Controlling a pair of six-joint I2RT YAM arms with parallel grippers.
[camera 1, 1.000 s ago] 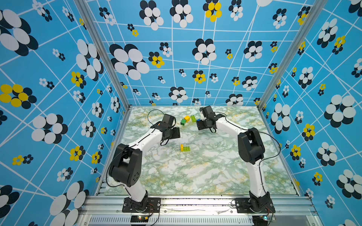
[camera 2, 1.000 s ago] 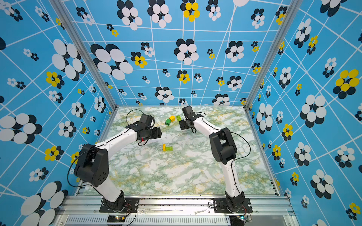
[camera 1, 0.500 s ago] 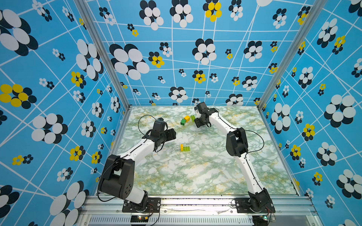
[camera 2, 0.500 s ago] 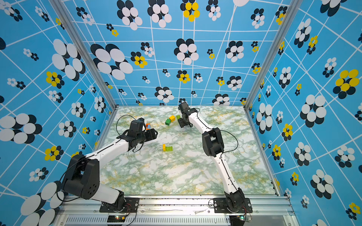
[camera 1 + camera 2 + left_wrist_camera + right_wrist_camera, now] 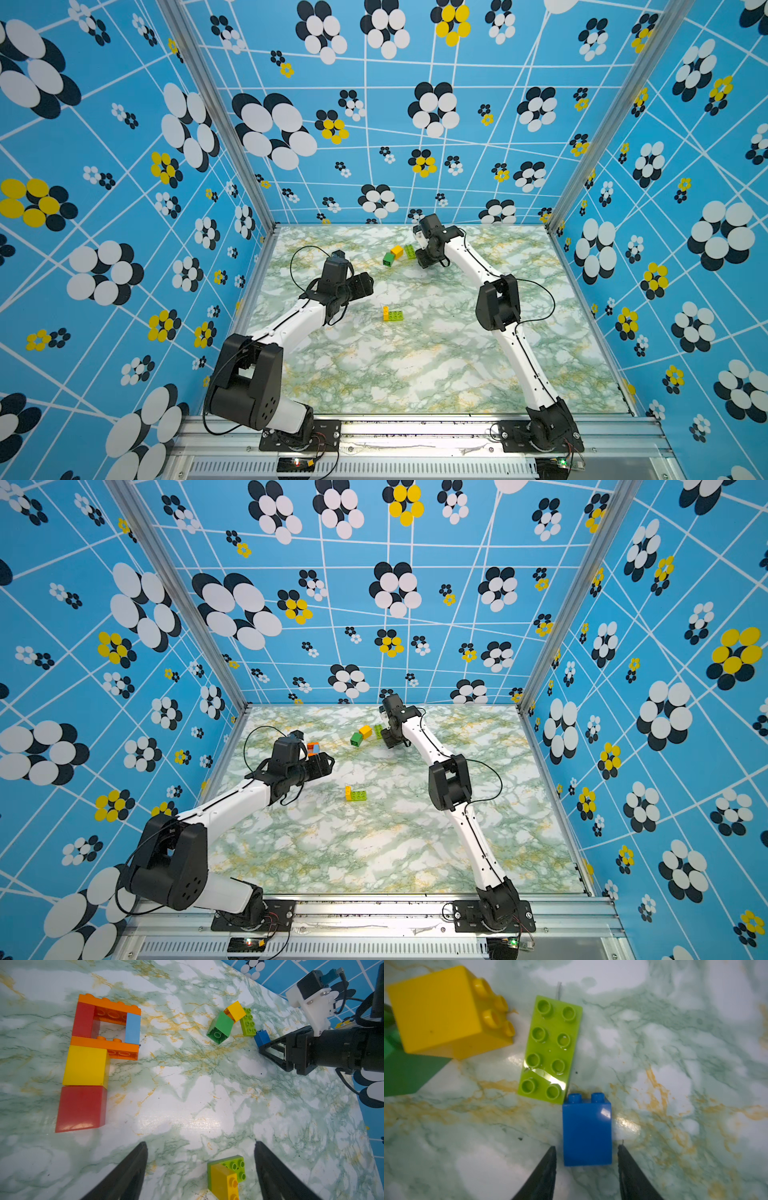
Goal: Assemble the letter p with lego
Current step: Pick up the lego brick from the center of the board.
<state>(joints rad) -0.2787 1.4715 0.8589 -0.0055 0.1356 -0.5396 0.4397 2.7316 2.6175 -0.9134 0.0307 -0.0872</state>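
Observation:
The lego P (image 5: 97, 1051) lies flat on the table, built of orange, red, light blue and yellow bricks; only a corner of the P (image 5: 313, 748) shows behind my left arm. My left gripper (image 5: 200, 1144) is open, and a small yellow-on-lime piece (image 5: 225, 1176) lies on the table well below its fingers, touching neither. My right gripper (image 5: 587, 1147) is open around a blue brick (image 5: 586, 1132), with a narrow gap on each side. Both top views show the left gripper (image 5: 365, 284) and the right gripper (image 5: 420, 259).
Loose bricks lie just beyond the blue one: a lime oblong (image 5: 551, 1049) touching its corner, a yellow cube (image 5: 444, 1012) and a green cube (image 5: 220, 1027). The back wall (image 5: 415, 166) stands close behind my right gripper. The yellow-lime piece (image 5: 392, 314) sits mid-table.
My right arm has stretched toward the back, and its jaws have narrowed around the blue brick. My left arm has drawn back and its jaws have widened a little.

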